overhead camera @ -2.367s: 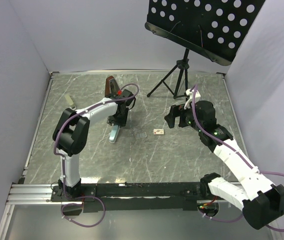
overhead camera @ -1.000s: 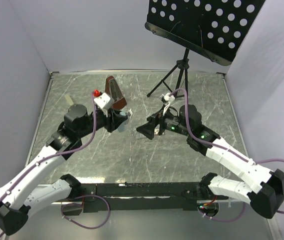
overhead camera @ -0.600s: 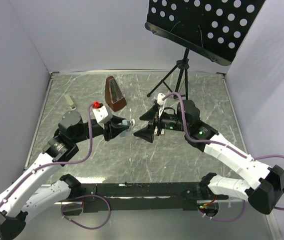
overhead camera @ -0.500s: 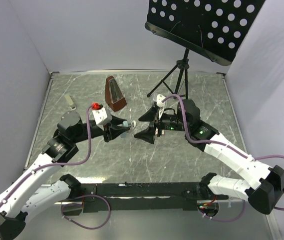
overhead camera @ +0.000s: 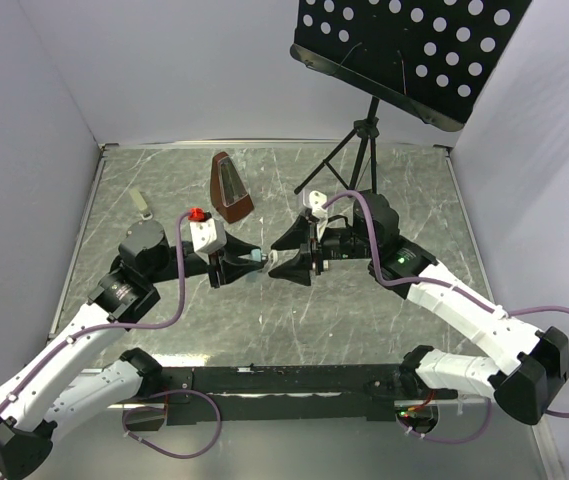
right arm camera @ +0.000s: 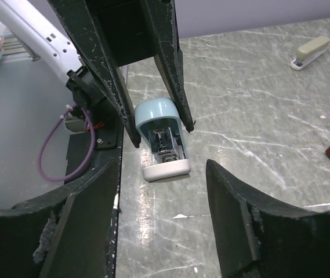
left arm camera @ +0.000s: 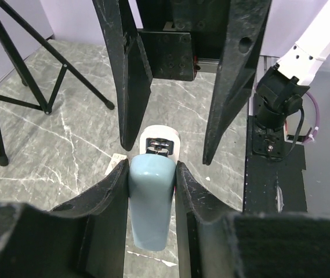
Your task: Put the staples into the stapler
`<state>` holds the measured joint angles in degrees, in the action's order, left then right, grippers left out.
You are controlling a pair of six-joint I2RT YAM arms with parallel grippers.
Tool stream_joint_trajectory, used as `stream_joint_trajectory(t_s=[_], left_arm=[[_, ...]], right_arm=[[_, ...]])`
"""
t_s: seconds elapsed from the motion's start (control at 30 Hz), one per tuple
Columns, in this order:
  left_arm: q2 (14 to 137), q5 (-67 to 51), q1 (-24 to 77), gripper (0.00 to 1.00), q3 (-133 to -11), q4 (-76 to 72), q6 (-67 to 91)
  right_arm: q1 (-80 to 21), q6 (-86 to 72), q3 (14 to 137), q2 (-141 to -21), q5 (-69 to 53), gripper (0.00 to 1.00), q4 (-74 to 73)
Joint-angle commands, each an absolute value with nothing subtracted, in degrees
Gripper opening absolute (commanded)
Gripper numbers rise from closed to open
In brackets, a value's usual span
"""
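Note:
My left gripper is shut on a light-blue stapler with a white base and holds it above the table. In the left wrist view the stapler sits between my fingers. My right gripper is open and faces the stapler's front end, its tips level with the nose. The right wrist view shows the stapler's front with its metal channel, just beyond my open right gripper. A corner of the cream staples box shows on the table below; it is hidden in the top view.
A brown metronome stands behind the grippers. A beige second stapler lies at the far left, also in the right wrist view. A black music stand's tripod stands at the back right. Walls enclose the table.
My left gripper has lifted the blue stapler off the table and brought it to the centre. My right gripper has swung left, open, until its tips meet the stapler's nose.

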<state>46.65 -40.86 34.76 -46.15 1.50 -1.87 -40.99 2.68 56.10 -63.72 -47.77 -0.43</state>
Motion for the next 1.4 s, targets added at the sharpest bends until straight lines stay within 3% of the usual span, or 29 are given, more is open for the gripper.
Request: stream_joint_trajectory(t_s=[0.0,0.33,0.57,0.67,0.77,0.9,0.97,1.23,1.37], left_arm=[[46.6,-43.7,35.0,0.01,-47.4,-2.5,-1.2],[46.8,-44.8,34.9,0.01,-47.8,-2.5,-0.7],[46.1,-44.2,34.8,0.01,-47.4,-3.5,-0.4],[46.2,-44.3,34.9,0.01,-47.4,-3.7,-0.4],[46.1,-44.1,34.8,0.01,-47.3,-3.8,-0.4],[45.2,-43.7,34.7,0.01,-46.7,-5.0,2.0],[44.4,-42.8,34.5,0.01,-46.1,-5.7,2.5],[41.1,-35.9,31.8,0.01,-42.4,-13.3,9.0],[40.3,-26.0,31.6,0.01,-40.2,-18.2,15.5]], right_arm=[[-41.2,4.0,58.6,-64.0,-50.6,0.66,1.8],[-41.2,4.0,58.8,-64.4,-51.9,0.53,1.4],[-41.3,4.3,58.6,-64.3,-51.9,0.52,0.7],[-41.3,4.5,58.7,-64.0,-51.6,0.46,0.4],[-41.2,4.7,58.6,-63.7,-51.2,0.37,0.3],[-41.3,4.7,58.6,-63.1,-51.4,0.09,0.3],[-41.0,4.1,58.3,-61.8,-49.1,0.0,0.4],[-32.5,-9.0,51.2,-53.4,-51.1,0.0,16.0],[-26.8,-18.3,47.2,-47.8,-53.3,0.0,27.1]])
